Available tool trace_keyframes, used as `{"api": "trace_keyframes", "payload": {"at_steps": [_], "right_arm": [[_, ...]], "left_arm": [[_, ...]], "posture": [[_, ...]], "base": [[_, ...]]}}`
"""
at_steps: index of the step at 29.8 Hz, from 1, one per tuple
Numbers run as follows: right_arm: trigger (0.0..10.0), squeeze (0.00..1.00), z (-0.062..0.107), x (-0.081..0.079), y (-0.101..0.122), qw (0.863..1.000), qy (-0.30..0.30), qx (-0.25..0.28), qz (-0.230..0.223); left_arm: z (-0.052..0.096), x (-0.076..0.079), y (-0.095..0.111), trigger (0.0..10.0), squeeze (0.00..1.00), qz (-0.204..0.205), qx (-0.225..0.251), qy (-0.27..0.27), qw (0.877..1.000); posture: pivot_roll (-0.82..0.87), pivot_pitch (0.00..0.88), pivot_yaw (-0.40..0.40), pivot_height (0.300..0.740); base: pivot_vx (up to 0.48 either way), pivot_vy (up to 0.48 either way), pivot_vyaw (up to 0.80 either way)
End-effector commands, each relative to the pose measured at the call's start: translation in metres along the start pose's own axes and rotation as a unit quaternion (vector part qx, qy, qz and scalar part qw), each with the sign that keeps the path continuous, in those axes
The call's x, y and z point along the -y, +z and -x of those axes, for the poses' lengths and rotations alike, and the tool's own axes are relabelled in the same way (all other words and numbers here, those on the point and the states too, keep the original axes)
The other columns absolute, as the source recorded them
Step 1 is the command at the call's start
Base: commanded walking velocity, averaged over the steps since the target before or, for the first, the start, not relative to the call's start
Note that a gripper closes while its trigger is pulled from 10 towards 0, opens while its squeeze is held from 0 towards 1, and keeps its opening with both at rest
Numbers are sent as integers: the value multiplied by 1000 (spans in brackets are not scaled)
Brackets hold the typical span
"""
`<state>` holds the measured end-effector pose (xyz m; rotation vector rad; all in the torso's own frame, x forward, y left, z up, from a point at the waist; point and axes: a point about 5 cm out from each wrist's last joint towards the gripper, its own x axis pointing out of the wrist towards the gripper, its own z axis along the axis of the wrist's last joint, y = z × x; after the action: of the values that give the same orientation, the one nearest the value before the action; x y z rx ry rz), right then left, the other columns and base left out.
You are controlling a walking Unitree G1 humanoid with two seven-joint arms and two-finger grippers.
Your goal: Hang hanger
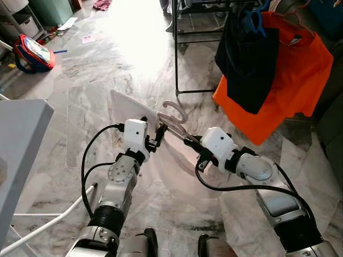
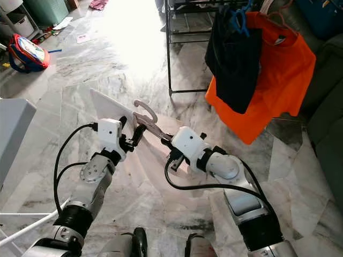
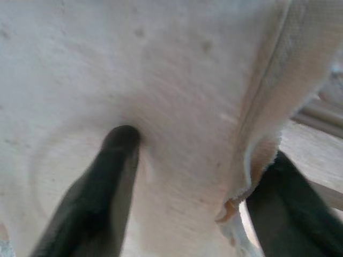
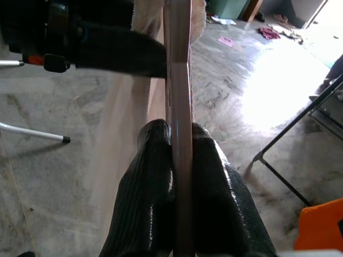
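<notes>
The left gripper (image 1: pixel 159 133) sits at the left end of the load, its jaws open around the edge of the pale garment (image 1: pixel 128 106) draped over the hanger (image 1: pixel 174 124); in the left wrist view one finger (image 3: pixel 110 176) presses into the cloth while the other sits past the hemmed edge, so cloth lies between them.

The hanger spans the gap between the two grippers, its long axis running from the left jaws down and rightward to the right jaws, with the hook (image 2: pixel 144 111) curling up just above that line, nearer the left gripper.

The right gripper (image 1: pixel 190 141) holds the other end: the right wrist view shows its jaws clamped on the hanger's thin bar (image 4: pixel 179 134), the bar running straight out ahead along the fingers.

Beyond and to the right of the right jaws stands the clothes rack (image 1: pixel 177 48), with a black garment (image 1: pixel 247 59) and an orange shirt (image 1: pixel 292 80) already hung. The rail lies up and away from the right jaws, well apart from the hook, so the right arm is the nearer one and the hook probably has to travel up and rightward to reach it.
</notes>
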<state>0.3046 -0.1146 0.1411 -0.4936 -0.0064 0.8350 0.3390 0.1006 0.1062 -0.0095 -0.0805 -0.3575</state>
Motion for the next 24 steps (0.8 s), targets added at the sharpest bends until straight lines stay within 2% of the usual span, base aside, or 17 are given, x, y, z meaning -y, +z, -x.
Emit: {"api": "trace_keyframes", "payload": {"at_steps": [1,24], "right_arm": [[10000,0,2,0,9,1000,1,19,9],[10000,0,4,0,4,1000,-7,2,24]], "left_arm": [[4,-11,-5,0,0,-11,-13,23,1000],[4,-36,-5,0,0,-47,-24,69,996]], "posture": [[-112,206,72,740],[-111,210,84,740]], "base": [[0,0,0],[0,0,0]]}}
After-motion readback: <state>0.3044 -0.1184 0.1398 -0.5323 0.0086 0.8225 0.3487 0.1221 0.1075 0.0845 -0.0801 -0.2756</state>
